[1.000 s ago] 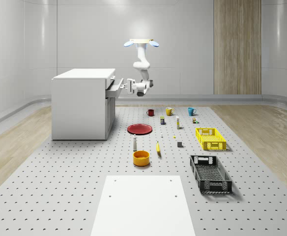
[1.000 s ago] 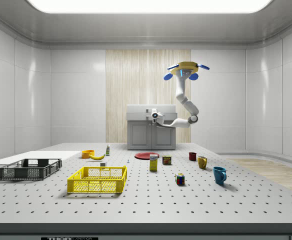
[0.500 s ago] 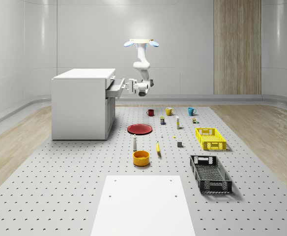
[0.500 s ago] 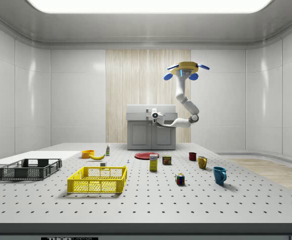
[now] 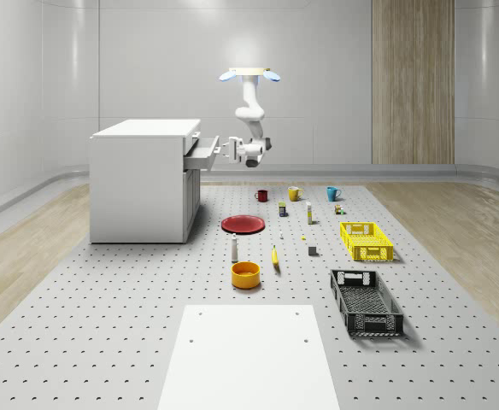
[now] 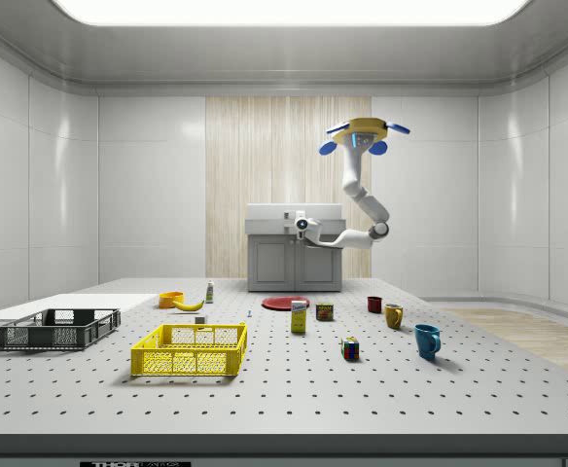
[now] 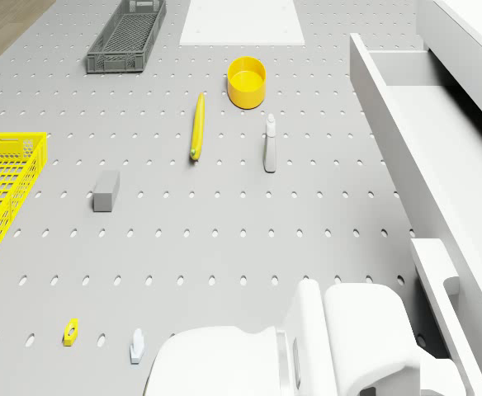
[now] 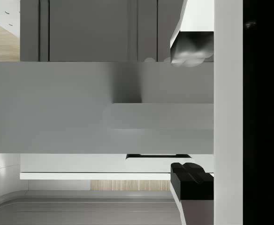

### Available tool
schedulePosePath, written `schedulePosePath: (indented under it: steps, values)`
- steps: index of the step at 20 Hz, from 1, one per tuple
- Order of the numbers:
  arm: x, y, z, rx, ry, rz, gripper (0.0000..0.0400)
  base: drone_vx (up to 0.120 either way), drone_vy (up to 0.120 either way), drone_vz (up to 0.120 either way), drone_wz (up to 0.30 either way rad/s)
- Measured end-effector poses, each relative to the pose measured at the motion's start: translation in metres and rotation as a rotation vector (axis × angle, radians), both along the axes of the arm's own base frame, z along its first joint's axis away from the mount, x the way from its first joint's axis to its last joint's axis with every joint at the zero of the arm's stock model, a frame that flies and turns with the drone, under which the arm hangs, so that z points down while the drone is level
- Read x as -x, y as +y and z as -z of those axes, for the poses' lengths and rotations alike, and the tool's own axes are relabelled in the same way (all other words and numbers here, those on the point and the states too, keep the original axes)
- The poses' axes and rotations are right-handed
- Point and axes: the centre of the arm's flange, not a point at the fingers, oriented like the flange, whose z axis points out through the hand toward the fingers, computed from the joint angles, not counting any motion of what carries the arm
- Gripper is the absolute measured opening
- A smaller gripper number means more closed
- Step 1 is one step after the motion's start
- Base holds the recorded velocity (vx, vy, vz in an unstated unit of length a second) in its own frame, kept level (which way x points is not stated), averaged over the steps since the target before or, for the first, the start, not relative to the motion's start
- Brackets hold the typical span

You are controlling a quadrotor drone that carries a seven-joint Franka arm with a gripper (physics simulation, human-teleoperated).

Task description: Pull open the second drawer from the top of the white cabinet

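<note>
The white box-shaped cabinet hides most of its pulled-out white second drawer. The drone hovers beside the cabinet. The two-finger gripper is open around the drawer's pale bar handle.

The whole-scene view looks down from afar along the grey pegboard table, the white box cabinet at ten o'clock. The side view sits low at the table's edge, facing that cabinet distantly. Both share it. The drone view tilts downward; the wrist view presses close.
</note>
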Motion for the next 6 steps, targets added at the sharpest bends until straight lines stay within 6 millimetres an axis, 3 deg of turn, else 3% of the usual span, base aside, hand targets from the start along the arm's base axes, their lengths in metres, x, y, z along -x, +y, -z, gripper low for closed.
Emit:
schedulePosePath:
  steps: [6]
  values:
    - [0.0000, -0.0002, 0.0000, 0.000, 0.000, 0.000, 0.0304, 0.000, 0.000, 0.000, 0.000]
